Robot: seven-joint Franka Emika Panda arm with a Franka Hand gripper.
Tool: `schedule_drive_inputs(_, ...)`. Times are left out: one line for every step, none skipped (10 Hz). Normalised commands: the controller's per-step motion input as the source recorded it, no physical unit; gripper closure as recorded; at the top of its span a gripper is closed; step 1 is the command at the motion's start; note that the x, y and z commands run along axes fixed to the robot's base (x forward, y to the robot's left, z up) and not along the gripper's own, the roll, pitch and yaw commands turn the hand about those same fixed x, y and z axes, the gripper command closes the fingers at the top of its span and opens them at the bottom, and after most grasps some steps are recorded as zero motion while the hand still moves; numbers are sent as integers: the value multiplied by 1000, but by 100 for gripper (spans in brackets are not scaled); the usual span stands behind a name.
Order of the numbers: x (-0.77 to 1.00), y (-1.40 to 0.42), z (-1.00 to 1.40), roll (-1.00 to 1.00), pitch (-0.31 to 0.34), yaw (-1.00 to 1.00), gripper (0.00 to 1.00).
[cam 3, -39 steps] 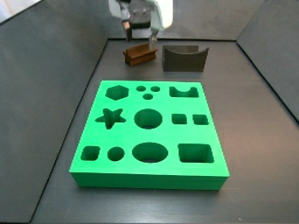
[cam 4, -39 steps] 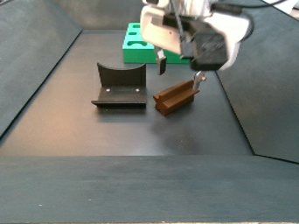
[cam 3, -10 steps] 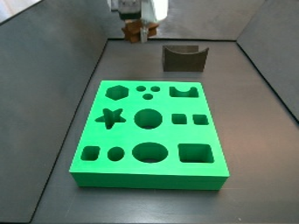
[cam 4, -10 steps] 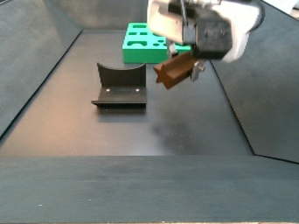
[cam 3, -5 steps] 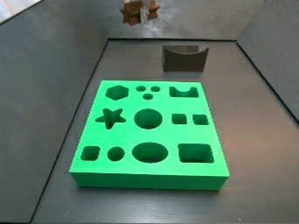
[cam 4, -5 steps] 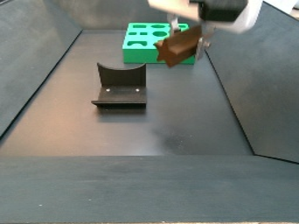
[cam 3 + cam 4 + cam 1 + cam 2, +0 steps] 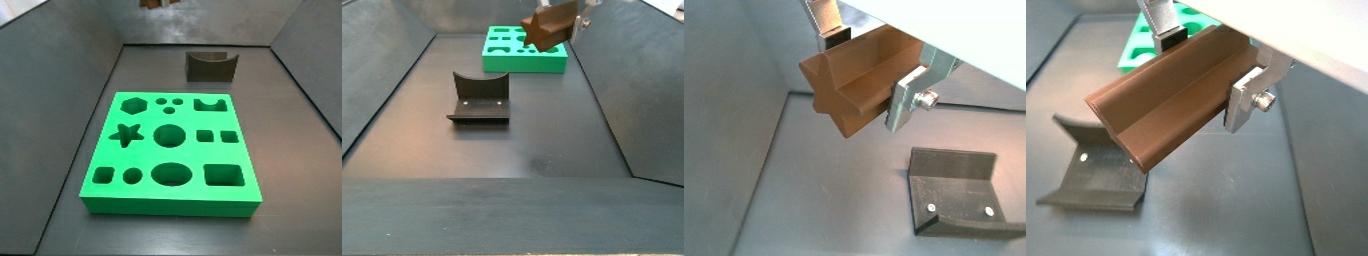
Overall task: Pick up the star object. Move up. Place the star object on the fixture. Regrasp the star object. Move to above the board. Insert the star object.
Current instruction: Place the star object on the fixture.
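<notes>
1. The gripper point(image 7: 871, 62) clamps the star object point(image 7: 855, 82) between its silver plate fingers point(image 7: 914, 88), high above the dark floor; both wrist views show the plates pressed against the piece's sides.
2. The star object point(image 7: 1170, 98), a brown ridged prism, sticks out from the fingers at a tilt, well clear of everything below it.
3. In a side view the star object point(image 7: 549, 25) hangs at the upper edge of the picture, with only the tip of the gripper point(image 7: 572, 18) showing beside it.
4. In a side view just the lowest bit of the star object point(image 7: 159, 3) shows at the top edge.
5. The fixture point(image 7: 958, 189) sits on the floor below and to one side of the gripper, empty, its curved notch facing up.
6. The board point(image 7: 170, 150) lies flat on the floor, well apart from the gripper; the fixture point(image 7: 210, 66) stands beyond its far end.
</notes>
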Motion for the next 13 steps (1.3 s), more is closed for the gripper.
schedule_drive_inputs(1000,-155,-444,-98,-14,1000,100)
schedule_drive_inputs(1000,-138,-404,-111,-14,1000,100)
schedule_drive_inputs(1000,-129,-349,-131,-10,1000,100)
schedule_drive_inputs(1000,-119,-329,-148,-9,1000,100)
schedule_drive_inputs(1000,-111,-319,-164,-13,1000,100)
schedule_drive_inputs(1000,-100,-293,-206,-15,1000,100)
schedule_drive_inputs(1000,-93,-273,-243,-9,1000,100)
schedule_drive_inputs(1000,-81,-250,-255,-6,787,100)
schedule_drive_inputs(1000,-74,-240,-246,-3,627,100)
schedule_drive_inputs(1000,-63,-215,-217,3,360,100)
schedule_drive_inputs(1000,-55,-190,-173,18,199,100)
schedule_drive_inputs(1000,-47,-172,-148,31,131,100)
schedule_drive_inputs(1000,-41,-158,-132,40,102,100)
